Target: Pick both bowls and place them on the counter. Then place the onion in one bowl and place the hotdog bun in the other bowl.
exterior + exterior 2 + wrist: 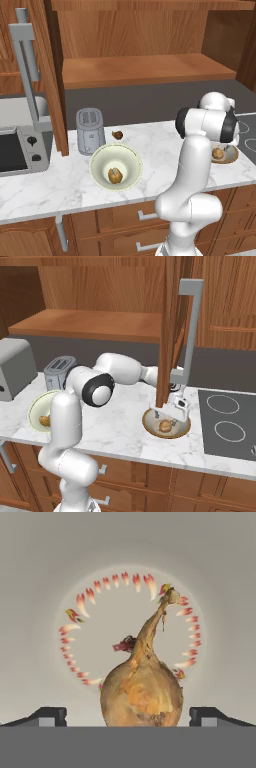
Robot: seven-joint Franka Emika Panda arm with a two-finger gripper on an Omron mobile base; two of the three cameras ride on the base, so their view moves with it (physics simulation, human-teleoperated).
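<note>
Marble counter (60, 180) runs across the lower half of both base views, wooden drawers beneath.

Cream bowl (116, 166) sits at centre-left of the left base view, just in front of a grey toaster (90, 131). Inside it lies an orange-tan piece, the bun (115, 175), resting on the bowl's floor. In the right base view the same bowl (44, 411) appears at the left edge, partly behind the arm, bun (45, 420) visible inside.

A small dark reddish lump (117, 134) lies on the counter right of the toaster, apart from the bowl.

Tan bowl (166, 423) sits at centre-right of the right base view, near the cooktop (227, 423). The onion (165, 426) lies inside it. In the left base view this bowl (225, 155) shows at the right edge, mostly behind the arm, onion (217, 153) just visible.

Gripper (170, 415) hangs directly over the tan bowl, pointing down. In the hand view the fingertips (47, 716) stand wide apart at the lower left and lower right, the onion (141, 694) between them at bottom centre but touching neither; claw is open, holding nothing. The onion's stem tip points toward upper right of that view. The bowl floor (90, 642) behind it carries a ring of red and white petal marks.

Microwave (20, 150) at the far left of the left base view.
</note>
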